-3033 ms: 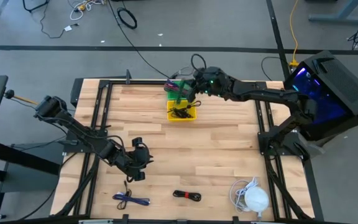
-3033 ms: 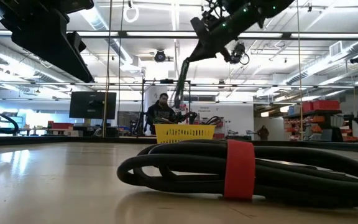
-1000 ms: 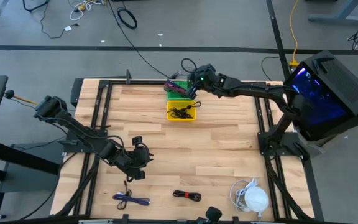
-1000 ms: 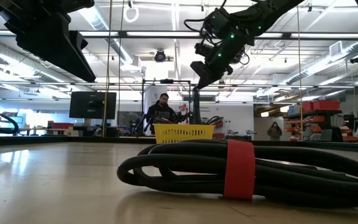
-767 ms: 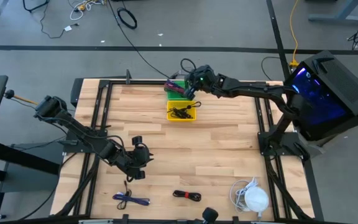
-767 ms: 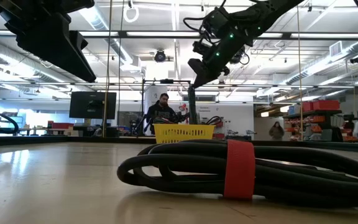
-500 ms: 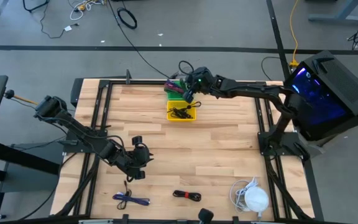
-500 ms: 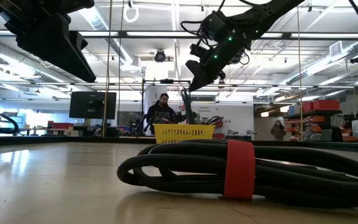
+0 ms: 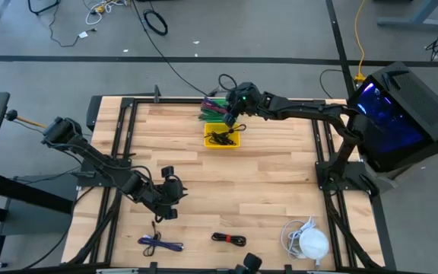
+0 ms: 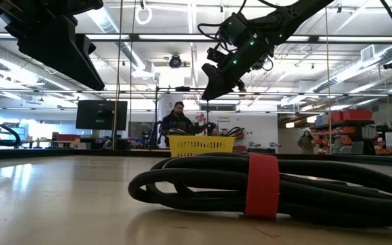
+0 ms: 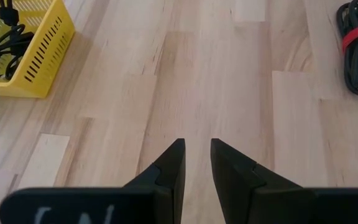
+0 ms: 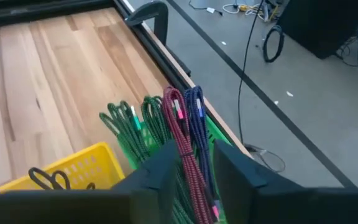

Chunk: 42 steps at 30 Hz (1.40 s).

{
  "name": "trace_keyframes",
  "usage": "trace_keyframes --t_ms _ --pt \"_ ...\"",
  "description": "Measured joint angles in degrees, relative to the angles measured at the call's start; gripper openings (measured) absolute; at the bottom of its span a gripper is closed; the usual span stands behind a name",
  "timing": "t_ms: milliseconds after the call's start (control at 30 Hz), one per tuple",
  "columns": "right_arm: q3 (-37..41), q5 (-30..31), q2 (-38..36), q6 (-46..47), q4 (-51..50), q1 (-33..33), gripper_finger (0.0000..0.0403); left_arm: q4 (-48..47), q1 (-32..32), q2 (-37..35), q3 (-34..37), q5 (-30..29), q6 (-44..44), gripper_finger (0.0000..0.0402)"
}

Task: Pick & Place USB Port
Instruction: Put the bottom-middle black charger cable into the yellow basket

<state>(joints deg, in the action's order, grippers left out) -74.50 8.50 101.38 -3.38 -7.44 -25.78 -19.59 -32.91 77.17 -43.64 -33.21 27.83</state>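
Right gripper [image 12: 188, 163] opening over a red braided USB cable [image 12: 185, 149], raised above the green bin [image 9: 217, 109] and yellow slotted plastic basket [image 9: 223, 137] at the worktop's far edge. Light, limp and likely to swing; best gripped mid-bundle. Left gripper [image 11: 195, 160] idle near the front-left corner, fingers slightly parted, holding nothing.

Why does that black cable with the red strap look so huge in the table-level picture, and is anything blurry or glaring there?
Low view: the black cable bundle lies close to the lens, so it looms large; the yellow basket far behind looks tiny. The tabletop throws back a pale sheen from the ceiling lights. High view: light is even, shadows soft, and the same bundle looks small.
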Motion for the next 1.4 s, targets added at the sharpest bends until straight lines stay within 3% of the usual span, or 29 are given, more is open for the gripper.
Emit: trace_keyframes --t_ms 133,400,567,867,1133,1400 --pt "0.0 -0.96 0.0 0.5 -0.06 -0.31 0.0146 -0.03 -0.01 0.0 0.0 0.0 -0.01 0.008" --pt "0.0 -14.65 -0.02 1.45 -4.9 7.17 0.0158 -1.43 -0.01 0.0 0.0 0.0 0.02 0.008" --pt "0.0 -15.0 -0.04 2.43 -9.92 15.82 0.0152 -1.75 0.0 0.0 0.0 0.04 0.04 0.008" --pt "0.02 -13.65 -0.07 15.6 -18.61 32.49 0.0146 -1.7 0.0 0.0 0.0 1.93 0.07 0.008" --pt "0.04 -8.15 0.57 30.51 -18.74 46.12 0.0146 -1.62 0.0 0.0 0.0 1.95 0.46 0.008" --pt "0.1 -6.02 5.78 41.91 -13.67 54.1 0.0148 -1.26 0.0 0.0 0.0 2.01 0.5 0.008"
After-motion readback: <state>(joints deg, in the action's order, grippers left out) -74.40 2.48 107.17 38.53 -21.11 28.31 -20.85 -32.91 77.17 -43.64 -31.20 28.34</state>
